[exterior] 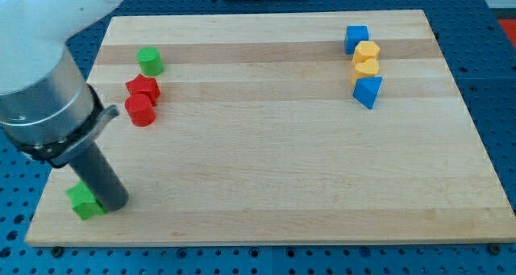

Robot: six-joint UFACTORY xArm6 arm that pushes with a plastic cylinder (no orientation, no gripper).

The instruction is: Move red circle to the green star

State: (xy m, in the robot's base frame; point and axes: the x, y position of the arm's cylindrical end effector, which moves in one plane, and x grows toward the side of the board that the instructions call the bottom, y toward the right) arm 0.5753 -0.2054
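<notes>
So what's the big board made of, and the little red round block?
The board looks like pale wood with a smooth finish: long grain stripes and plank seams run across it. The red circle looks painted or plastic, matte and one even colour with no grain showing, so I can't tell which. My tip is beside the green star, away from it.

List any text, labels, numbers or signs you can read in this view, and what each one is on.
None: no text is readable anywhere in the view.
The wooden board, red circle, green star and other blocks are unmarked.
The arm's grey housing shows no label; my tip touches the green star.
</notes>
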